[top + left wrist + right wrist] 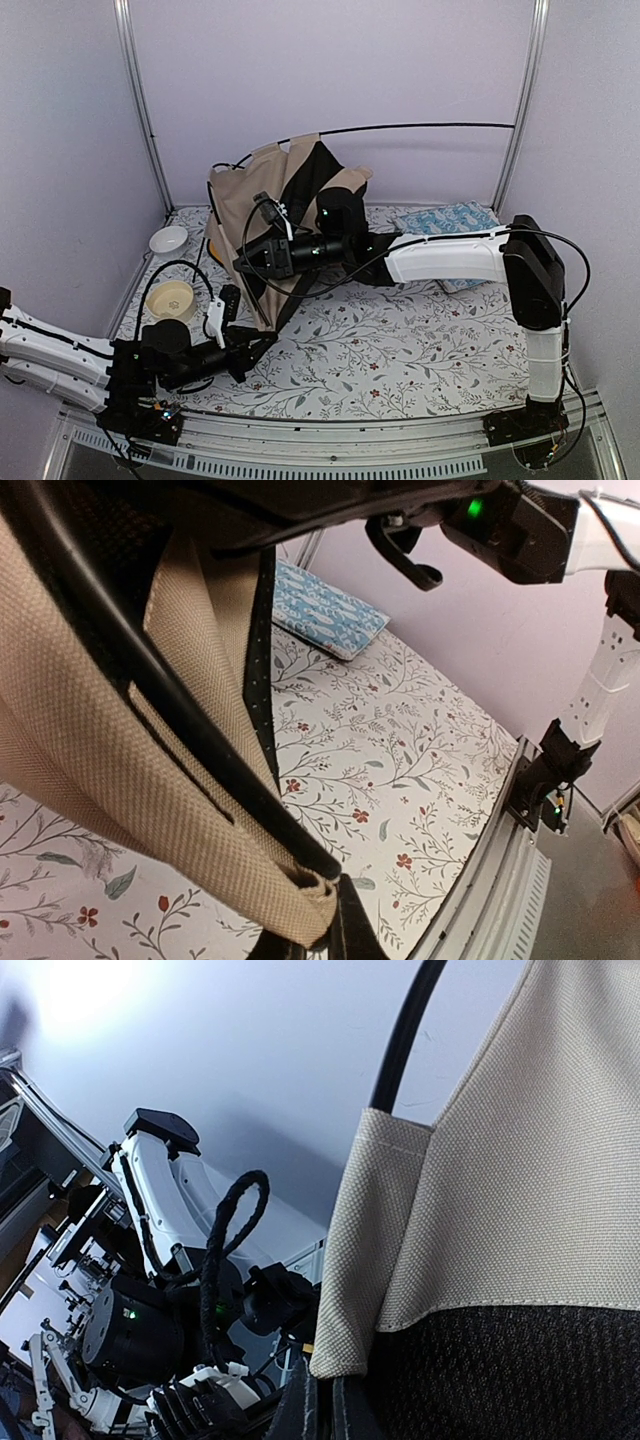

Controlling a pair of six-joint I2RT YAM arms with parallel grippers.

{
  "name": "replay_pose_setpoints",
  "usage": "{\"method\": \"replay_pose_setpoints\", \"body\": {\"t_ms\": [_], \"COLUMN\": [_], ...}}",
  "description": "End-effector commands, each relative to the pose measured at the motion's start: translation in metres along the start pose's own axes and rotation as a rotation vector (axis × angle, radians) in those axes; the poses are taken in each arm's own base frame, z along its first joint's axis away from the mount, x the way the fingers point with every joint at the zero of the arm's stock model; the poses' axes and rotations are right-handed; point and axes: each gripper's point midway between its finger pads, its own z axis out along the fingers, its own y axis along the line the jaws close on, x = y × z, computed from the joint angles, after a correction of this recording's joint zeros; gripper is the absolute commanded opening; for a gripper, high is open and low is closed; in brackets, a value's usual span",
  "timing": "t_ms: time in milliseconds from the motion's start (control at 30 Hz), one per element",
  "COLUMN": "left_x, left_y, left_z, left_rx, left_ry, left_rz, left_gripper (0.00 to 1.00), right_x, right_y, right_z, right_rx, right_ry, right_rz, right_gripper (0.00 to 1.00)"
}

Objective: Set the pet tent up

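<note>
The pet tent point(262, 196) is tan canvas with black mesh inside, half raised at the back left of the table. A thin black pole point(430, 126) arcs out of its top to the right. My left gripper point(262, 342) is shut on the tent's lower corner, where a tan sleeve and a black pole end point(305, 852) meet its fingertips in the left wrist view point(318, 942). My right gripper point(243, 264) is shut on a tan fabric edge point(385, 1260) above black mesh point(500, 1380); its fingertips point(300, 1410) pinch the corner.
A cream bowl and a white bowl point(168, 239) sit at the left. A blue patterned cushion point(452, 222) lies at the back right, also in the left wrist view point(325, 610). The floral mat point(400, 340) covers the table.
</note>
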Motion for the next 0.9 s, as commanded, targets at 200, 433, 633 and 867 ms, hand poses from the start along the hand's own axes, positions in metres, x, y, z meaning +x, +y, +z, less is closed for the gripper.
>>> {"method": "replay_pose_setpoints", "body": {"t_ms": [200, 433, 633, 867], "left_x": [0.089, 0.092, 0.098, 0.1], "left_y": [-0.036, -0.032, -0.031, -0.022], "left_z": [-0.025, -0.024, -0.021, -0.02], "left_rx": [0.259, 0.258, 0.257, 0.236], "left_ry": [0.366, 0.376, 0.395, 0.396], "left_rz": [0.069, 0.057, 0.047, 0.017], "left_gripper": [0.0, 0.0, 0.0, 0.0], "right_x": [-0.142, -0.151, -0.149, -0.141], "right_y": [-0.023, -0.014, -0.011, -0.009], "right_z": [-0.049, -0.051, -0.046, -0.04], "right_rx": [0.222, 0.214, 0.205, 0.198], "right_ry": [-0.505, -0.521, -0.52, -0.507], "right_rz": [-0.178, -0.185, -0.18, -0.165], "right_gripper": [0.0, 0.0, 0.0, 0.0]}}
